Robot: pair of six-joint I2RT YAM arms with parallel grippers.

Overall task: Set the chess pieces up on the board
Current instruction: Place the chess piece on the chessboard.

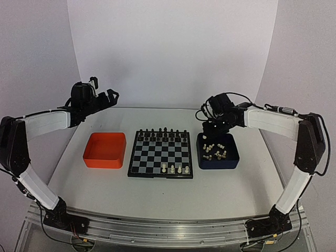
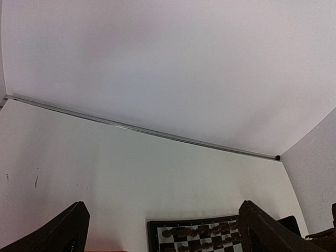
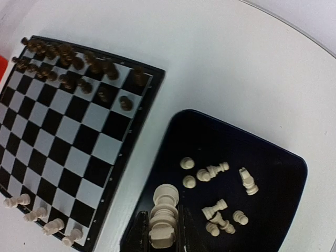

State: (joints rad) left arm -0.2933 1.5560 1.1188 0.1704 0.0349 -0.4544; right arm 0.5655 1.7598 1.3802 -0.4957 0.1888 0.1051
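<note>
My right gripper is shut on a cream-white chess piece, which stands between the black fingers. It hangs over the left part of the dark blue tray, where several loose white pieces lie. In the top view this gripper is above the tray's far left corner. On the board, several white pieces stand along the near row. Black pieces fill the far rows. My left gripper is open and empty, raised at the back left.
An orange tray sits left of the board and the dark blue tray sits right of it. The left wrist view shows the board's far edge and the white back wall.
</note>
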